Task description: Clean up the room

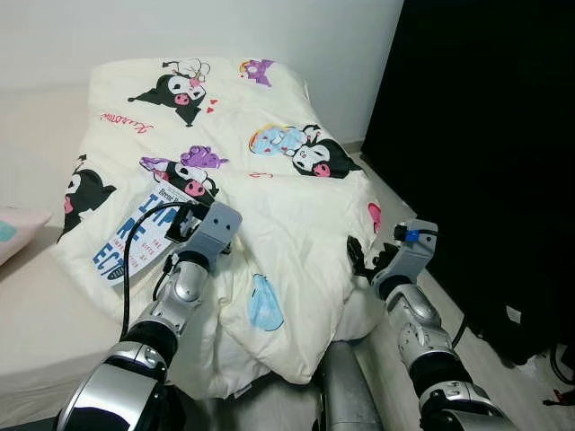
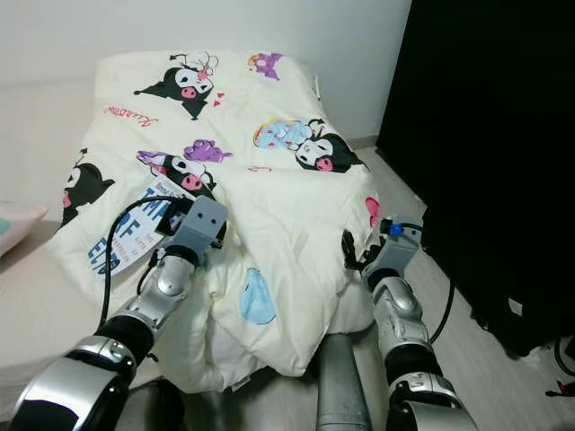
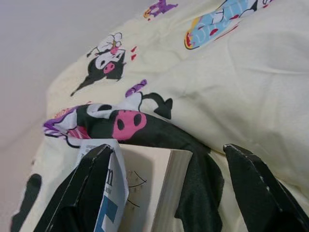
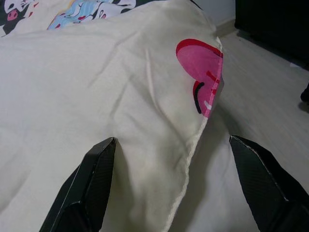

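A cream duvet (image 1: 269, 197) printed with cartoon characters is spread over the bed. On its left part lies a book (image 1: 139, 233) with a white and blue cover. My left gripper (image 1: 177, 224) is open at the book's right corner. In the left wrist view the book (image 3: 145, 188) sits between the spread fingers (image 3: 87, 188). My right gripper (image 1: 359, 259) is open at the duvet's right edge. In the right wrist view a fold of the duvet with a pink heart (image 4: 200, 72) lies between its fingers (image 4: 91, 183).
A tall black cabinet (image 1: 485, 135) stands close on the right, leaving a narrow strip of floor (image 1: 467, 314) beside the bed. A pink pillow (image 1: 16, 229) lies at the left edge on the bare mattress (image 1: 54, 323). Cables (image 1: 561, 368) lie at the lower right.
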### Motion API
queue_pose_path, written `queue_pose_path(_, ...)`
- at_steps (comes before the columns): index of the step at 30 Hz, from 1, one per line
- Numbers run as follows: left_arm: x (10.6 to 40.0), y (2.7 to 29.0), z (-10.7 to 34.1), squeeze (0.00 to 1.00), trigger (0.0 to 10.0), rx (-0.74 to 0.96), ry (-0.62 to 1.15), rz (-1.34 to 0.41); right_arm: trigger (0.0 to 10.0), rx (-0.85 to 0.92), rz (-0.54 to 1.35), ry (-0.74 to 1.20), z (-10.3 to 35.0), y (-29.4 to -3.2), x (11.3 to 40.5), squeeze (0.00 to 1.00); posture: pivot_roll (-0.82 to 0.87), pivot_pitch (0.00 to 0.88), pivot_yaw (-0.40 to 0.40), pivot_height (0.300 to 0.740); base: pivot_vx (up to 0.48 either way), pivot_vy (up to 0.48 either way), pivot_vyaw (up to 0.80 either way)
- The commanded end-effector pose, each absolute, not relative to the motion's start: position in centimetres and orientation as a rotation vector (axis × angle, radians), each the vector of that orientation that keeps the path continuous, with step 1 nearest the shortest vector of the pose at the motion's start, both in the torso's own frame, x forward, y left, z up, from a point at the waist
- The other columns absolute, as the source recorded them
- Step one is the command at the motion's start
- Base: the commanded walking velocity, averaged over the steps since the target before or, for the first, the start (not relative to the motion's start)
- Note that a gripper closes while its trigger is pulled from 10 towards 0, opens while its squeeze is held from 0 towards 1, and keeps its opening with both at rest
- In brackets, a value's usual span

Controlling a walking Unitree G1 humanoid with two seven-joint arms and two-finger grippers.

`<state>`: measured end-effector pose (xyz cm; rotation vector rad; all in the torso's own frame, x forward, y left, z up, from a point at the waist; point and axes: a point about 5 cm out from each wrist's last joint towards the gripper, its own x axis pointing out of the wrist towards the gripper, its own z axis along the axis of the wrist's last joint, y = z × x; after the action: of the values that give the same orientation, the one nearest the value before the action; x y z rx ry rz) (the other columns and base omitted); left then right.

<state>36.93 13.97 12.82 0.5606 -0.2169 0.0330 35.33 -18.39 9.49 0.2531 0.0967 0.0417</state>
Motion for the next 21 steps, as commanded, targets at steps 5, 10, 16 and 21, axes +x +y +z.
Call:
queue_pose_path(5,36.7,17.0,12.1,0.00,10.0,0.681,-0.169,0.165,10.0,0.262,0.033,0.115,9.1,-18.5,35.1,0.00,-0.24,0.188,-0.021,0.521,0.000,0.000,0.00)
queue_pose_path(10,36.5,17.9,11.7,0.00,10.0,0.713,-0.141,0.194,10.0,0.263,0.036,0.115,9.1,-18.4,35.1,0.00,-0.24,0.189,-0.021,0.521,0.000,0.000,0.00)
queue_pose_path(16,36.3,17.7,11.1,0.00,10.0,0.751,-0.121,0.167,10.0,0.262,0.037,0.115,9.1,-18.5,35.1,0.00,-0.24,0.190,-0.022,0.521,0.000,0.000,0.00)
queue_pose_path(21,35.8,17.4,9.7,0.00,10.0,0.865,-0.091,0.119,10.0,0.262,0.036,0.113,9.2,-18.5,35.1,0.00,-0.24,0.191,-0.022,0.521,0.000,0.000,0.00)
